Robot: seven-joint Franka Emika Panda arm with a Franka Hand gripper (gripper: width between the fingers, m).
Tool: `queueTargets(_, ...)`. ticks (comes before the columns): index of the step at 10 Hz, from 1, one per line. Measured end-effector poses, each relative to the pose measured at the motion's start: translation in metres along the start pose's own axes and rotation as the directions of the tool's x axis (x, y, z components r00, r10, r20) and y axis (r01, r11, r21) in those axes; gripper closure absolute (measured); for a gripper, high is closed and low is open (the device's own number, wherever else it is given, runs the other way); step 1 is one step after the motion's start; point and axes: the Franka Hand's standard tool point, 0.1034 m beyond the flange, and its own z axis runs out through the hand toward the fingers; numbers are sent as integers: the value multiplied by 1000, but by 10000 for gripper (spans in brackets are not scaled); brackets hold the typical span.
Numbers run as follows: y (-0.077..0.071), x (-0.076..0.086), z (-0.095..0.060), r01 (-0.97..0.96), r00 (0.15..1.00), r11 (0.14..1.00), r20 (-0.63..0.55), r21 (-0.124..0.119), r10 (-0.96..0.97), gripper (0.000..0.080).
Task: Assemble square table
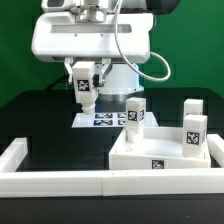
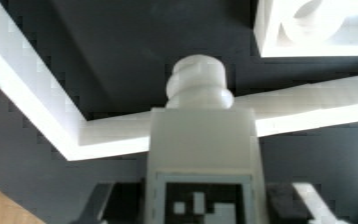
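Note:
My gripper (image 1: 85, 86) is shut on a white leg block (image 1: 85, 99) with a black-white tag and holds it above the black surface, left of the square tabletop (image 1: 160, 153). The tabletop lies flat at the exterior view's right with a tag on its front edge. Three leg blocks stand upright on it: one at the left (image 1: 135, 113), one at the far right (image 1: 190, 108) and one at the near right (image 1: 193, 134). In the wrist view the held leg (image 2: 202, 120) sticks out from between the fingers (image 2: 300, 200), its rounded tip over the black surface.
The marker board (image 1: 108, 120) lies on the table below and behind the gripper. The long white rim (image 1: 60, 181) borders the black surface along the front and the left. A corner of the tabletop shows in the wrist view (image 2: 318, 25).

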Motion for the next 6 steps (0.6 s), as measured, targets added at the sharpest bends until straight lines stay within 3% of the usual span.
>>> queueTargets(3, -1, -1, 1, 1, 1000, 1000, 1, 0, -1, 512)
queueTargets(6, -35, 0, 7, 13, 1000, 1000, -8, 28, -13, 512)
